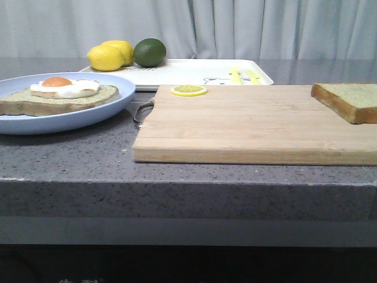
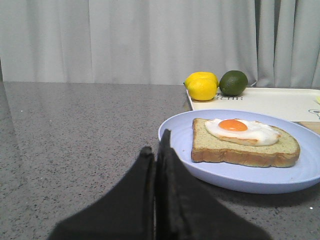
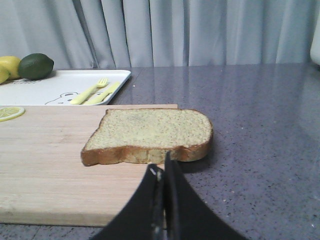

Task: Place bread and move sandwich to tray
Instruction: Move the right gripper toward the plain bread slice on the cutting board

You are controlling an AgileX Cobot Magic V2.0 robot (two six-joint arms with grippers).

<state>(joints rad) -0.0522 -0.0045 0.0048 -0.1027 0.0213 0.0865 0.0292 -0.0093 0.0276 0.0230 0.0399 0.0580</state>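
Observation:
The bread [image 1: 347,99] lies on the right end of the wooden cutting board [image 1: 247,127]; it also shows in the right wrist view [image 3: 150,134]. The sandwich [image 1: 62,94], toast with a fried egg, sits on a light-blue plate [image 1: 88,115] at the left, and shows in the left wrist view [image 2: 245,142]. The white tray [image 1: 194,72] lies behind the board. My left gripper [image 2: 156,150] is shut and empty just short of the plate's rim [image 2: 172,142]. My right gripper [image 3: 162,167] is shut and empty just short of the bread. Neither gripper shows in the front view.
Two lemons [image 1: 109,56] and an avocado [image 1: 149,52] sit at the tray's left end. A yellow fork and knife [image 1: 242,75] lie on the tray. A lemon slice [image 1: 188,90] lies on the board's far edge. Grey curtains hang behind the grey counter.

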